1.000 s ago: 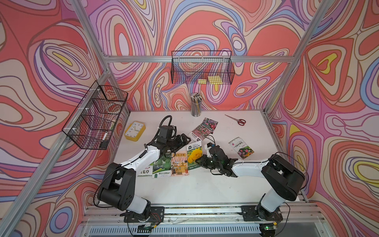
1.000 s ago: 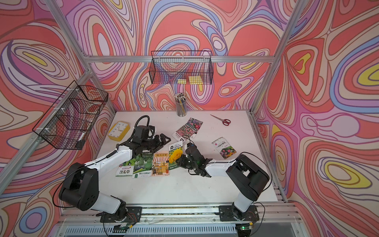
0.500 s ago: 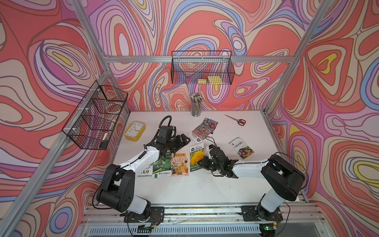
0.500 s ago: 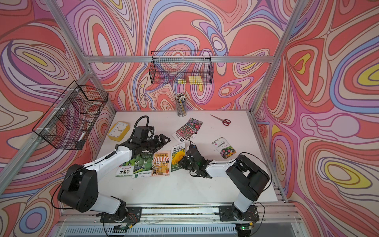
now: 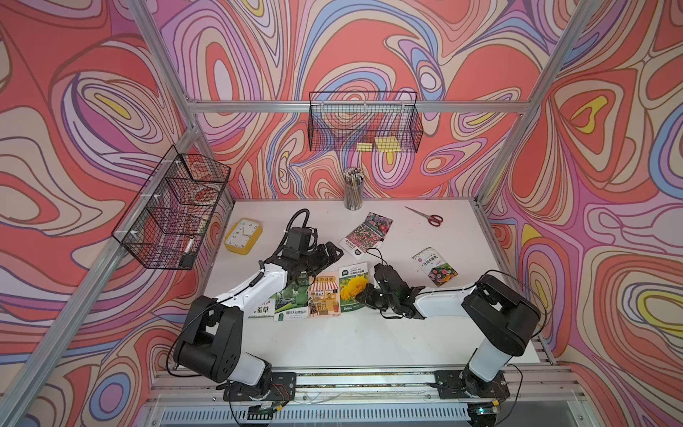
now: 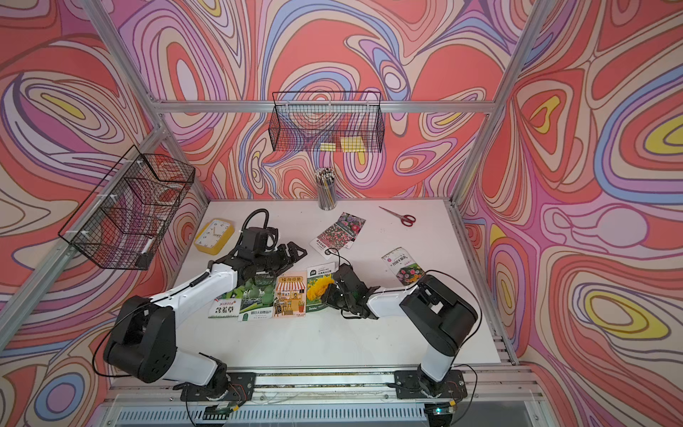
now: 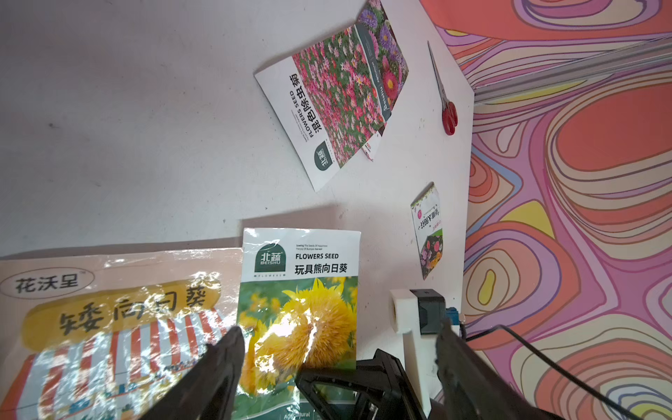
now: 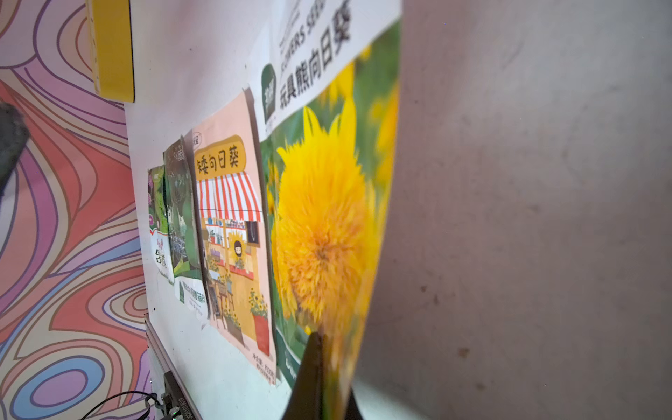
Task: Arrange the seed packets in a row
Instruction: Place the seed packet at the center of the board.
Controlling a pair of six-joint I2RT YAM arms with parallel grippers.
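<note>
Four seed packets (image 5: 310, 299) lie side by side near the front of the table (image 5: 369, 344) in both top views: leaf packet (image 5: 263, 309), gourd packet (image 5: 294, 308), shopfront packet (image 5: 324, 295), then sunflower packet (image 5: 351, 284) at the right end. We note the right gripper (image 5: 363, 295) pinching the sunflower packet's right edge; the left gripper (image 5: 334, 253) hovers spread just beyond the row. Two overlapping flower packets (image 5: 366, 233) lie farther back, a lone flower packet (image 5: 434, 266) to the right, well apart.

Left wrist: we see spread fingers (image 7: 218, 371) above the sunflower packet (image 7: 302, 283), the shopfront packet (image 7: 120, 312) touching its left side.

Right wrist: jaws pressed together on the sunflower packet (image 8: 327, 218), its gripped edge bowed up off the table (image 8: 527, 182).
</note>
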